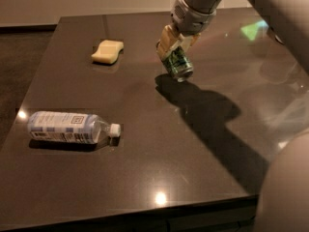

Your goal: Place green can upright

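The green can (176, 63) is a small dark green drink can with a silver end. It hangs tilted, silver end facing down and toward the camera, a little above the dark table (145, 153). My gripper (175, 51) comes down from the upper right and is shut on the can, its pale fingers (167, 36) on either side of the can's upper part. The can's shadow lies on the table just below and right of it.
A clear plastic water bottle (71, 127) lies on its side at the front left, cap to the right. A yellow sponge (107, 51) sits at the back left. The robot's pale body (289, 187) fills the lower right corner.
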Tool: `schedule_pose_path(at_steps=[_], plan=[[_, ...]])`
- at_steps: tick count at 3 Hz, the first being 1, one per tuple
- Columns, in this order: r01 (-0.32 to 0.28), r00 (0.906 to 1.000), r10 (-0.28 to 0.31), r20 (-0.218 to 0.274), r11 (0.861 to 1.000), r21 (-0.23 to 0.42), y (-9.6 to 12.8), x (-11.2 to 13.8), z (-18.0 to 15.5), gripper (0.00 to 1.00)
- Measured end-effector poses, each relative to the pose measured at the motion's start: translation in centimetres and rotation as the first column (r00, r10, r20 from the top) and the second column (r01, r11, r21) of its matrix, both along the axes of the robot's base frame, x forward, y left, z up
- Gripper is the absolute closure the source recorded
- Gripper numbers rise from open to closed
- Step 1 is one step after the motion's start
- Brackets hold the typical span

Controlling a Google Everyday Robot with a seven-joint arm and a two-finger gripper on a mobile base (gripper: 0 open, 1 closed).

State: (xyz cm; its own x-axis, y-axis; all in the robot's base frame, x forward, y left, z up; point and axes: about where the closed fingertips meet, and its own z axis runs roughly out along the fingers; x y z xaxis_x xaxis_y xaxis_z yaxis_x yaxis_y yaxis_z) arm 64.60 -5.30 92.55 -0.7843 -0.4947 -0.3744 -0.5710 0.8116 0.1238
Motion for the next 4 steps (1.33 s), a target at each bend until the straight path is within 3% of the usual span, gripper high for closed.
schedule_pose_path(at_steps=[1, 2, 3, 4], plan=[[-0.137, 0.9803, 0.123, 0.154, 0.987, 0.082, 0.7, -0.7, 1.5, 1.0], [-0.263, 0.9282, 0.212, 0.306, 0.955, 0.138, 1.4, -1.2, 2.8, 1.0], [-0.374, 0.8601, 0.274, 0.431, 0.912, 0.167, 2.0, -1.7, 3.5, 1.0], [-0.463, 0.7909, 0.298, 0.534, 0.862, 0.204, 2.2, -2.4, 3.7, 1.0]])
